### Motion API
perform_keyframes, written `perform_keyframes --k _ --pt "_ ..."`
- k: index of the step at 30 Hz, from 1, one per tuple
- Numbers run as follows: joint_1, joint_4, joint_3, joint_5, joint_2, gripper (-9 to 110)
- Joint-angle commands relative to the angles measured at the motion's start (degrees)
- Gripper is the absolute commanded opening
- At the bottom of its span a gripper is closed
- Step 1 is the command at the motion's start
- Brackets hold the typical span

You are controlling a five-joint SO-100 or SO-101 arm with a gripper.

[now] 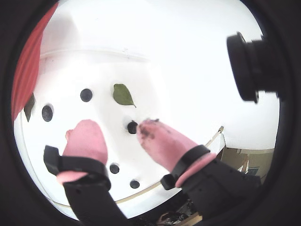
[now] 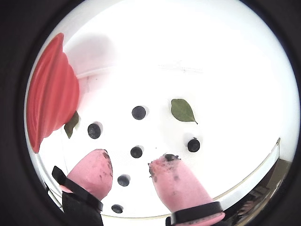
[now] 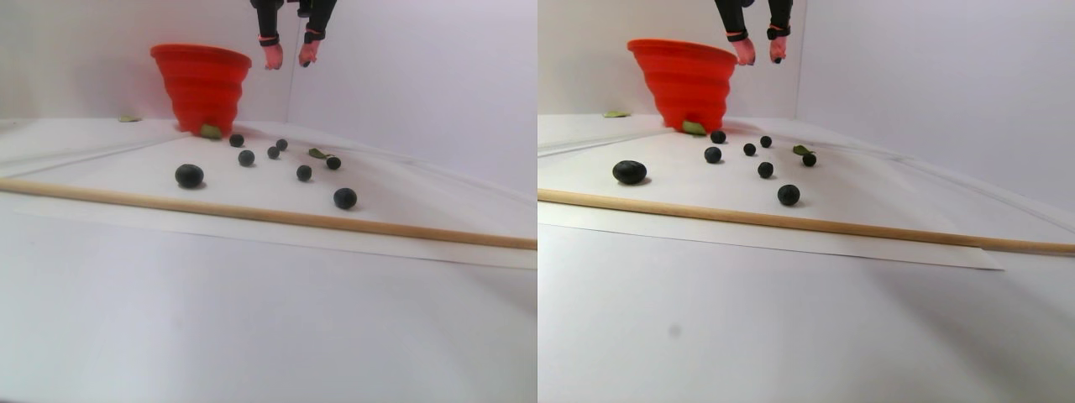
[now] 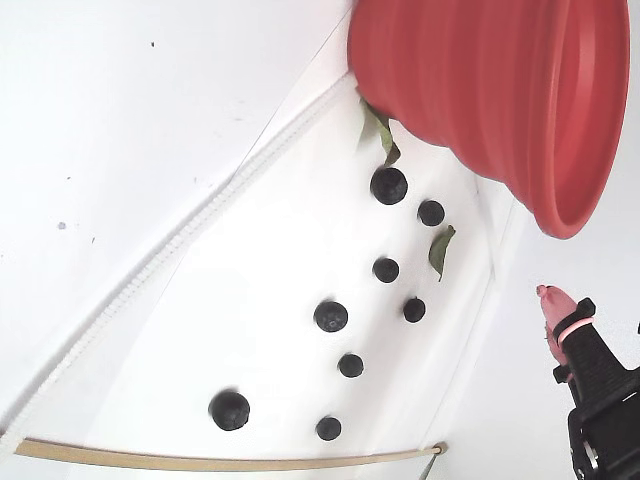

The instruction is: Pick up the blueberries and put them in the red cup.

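hand (image 2: 130, 167) hung high above the bench (image 3: 252, 327), fingers apart, empty. blueberries (image 4: 331, 316) lay scattered near the red cup (image 3: 201, 84).

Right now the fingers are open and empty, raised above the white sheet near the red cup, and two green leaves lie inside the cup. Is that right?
Not quite: the leaves are not inside the red cup. In the stereo pair view one green leaf lies on the white sheet at the cup's base, another among the blueberries. The gripper is raised, fingers open and empty.
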Motion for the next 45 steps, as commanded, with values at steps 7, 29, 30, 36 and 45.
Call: perform_keyframes --k 7,29,30,36,45 --pt "1.9 -5.4 -2.5 1.5 -5.0 15" --pt "1.9 -14.2 -6.2 3.1 -17.9 16" --pt "1.9 -14.5 -6.5 3.1 -18.5 16" --pt "1.9 -16.6 -8.4 4.6 -22.0 16" --pt "0.6 -19.0 -10.6 5.9 -25.4 16"
